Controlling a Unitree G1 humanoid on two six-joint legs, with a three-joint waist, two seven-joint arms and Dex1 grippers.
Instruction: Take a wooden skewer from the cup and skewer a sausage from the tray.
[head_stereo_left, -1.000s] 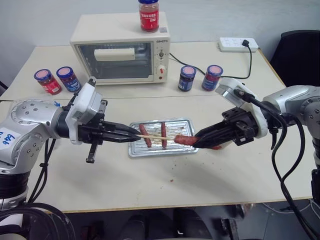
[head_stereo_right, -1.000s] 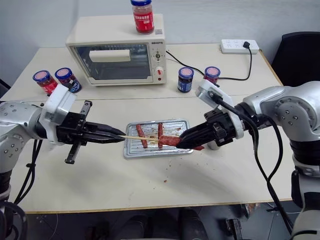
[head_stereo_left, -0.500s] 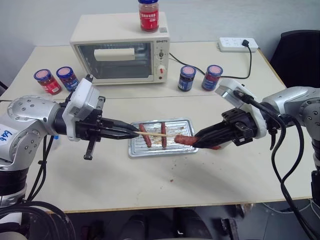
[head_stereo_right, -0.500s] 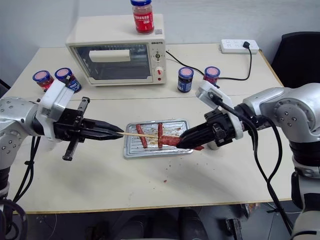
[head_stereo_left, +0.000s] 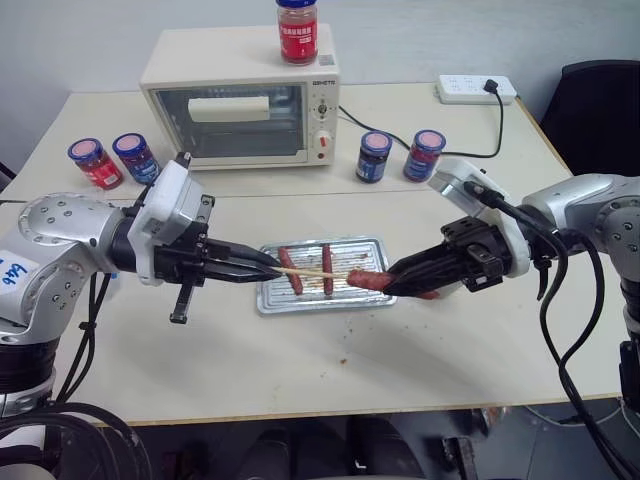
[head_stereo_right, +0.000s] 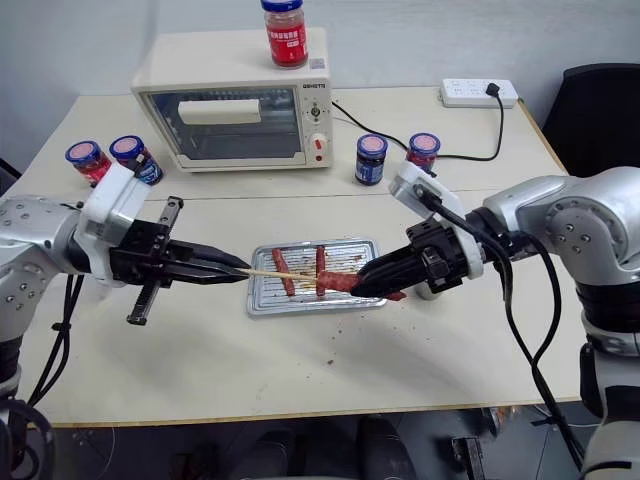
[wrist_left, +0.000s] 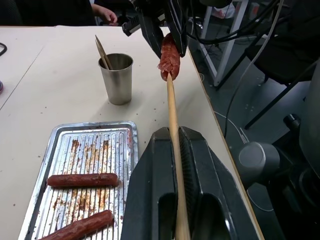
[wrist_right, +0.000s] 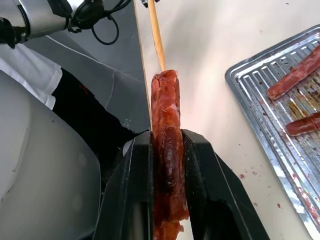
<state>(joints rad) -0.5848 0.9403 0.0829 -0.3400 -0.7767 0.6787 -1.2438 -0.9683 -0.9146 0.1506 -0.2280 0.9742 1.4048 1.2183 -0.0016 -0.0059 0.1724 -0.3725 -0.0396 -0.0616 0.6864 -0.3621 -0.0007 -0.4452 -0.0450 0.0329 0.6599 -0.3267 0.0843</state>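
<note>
Nothing has moved: left hand clamps the thin pale wooden skewer, its tip touching the reddish-brown sausage clamped in the right hand. Pushing through comes next.

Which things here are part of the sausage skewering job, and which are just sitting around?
In the job:
- wooden skewer, held in the left gripper
- sausage, held in the right gripper, skewer tip at its end
- tray with two more sausages
- cup

Lying about:
- toaster oven
- five jars
- power strip
</note>
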